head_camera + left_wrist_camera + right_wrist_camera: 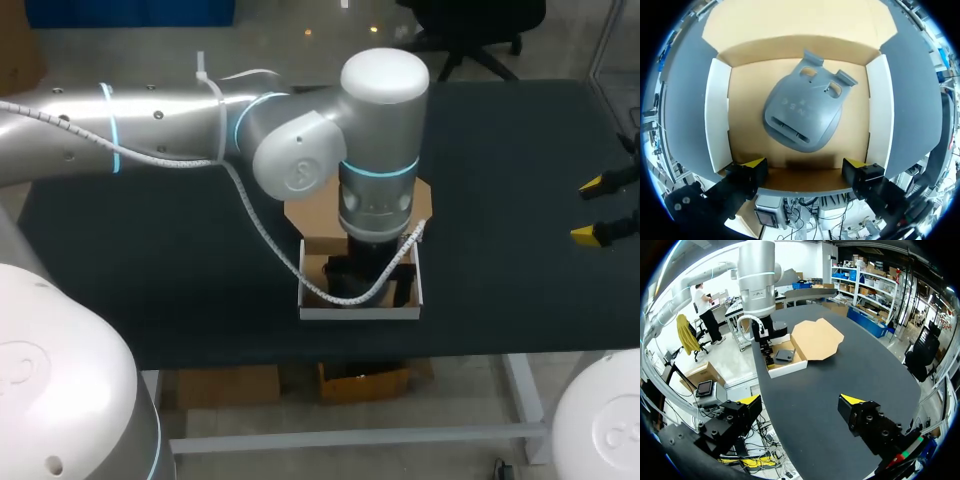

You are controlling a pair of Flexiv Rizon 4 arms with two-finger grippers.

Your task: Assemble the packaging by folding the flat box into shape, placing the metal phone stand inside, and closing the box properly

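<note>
The box (310,300) stands folded into an open white tray with a brown inside near the table's front edge; its brown lid flap (310,212) lies open behind it. The grey metal phone stand (802,116) lies flat on the box floor (747,95). My left gripper (805,172) hangs open straight above the box, its yellow tips over the front wall and clear of the stand. In the head view the left arm hides the stand. My right gripper (600,210) is open over the table's right side, well away from the box (785,362) and lid flap (817,339).
The dark table (520,160) has bare room on either side of the box. The left arm's white cable (262,232) loops down over the box. The table's front edge runs just in front of the box.
</note>
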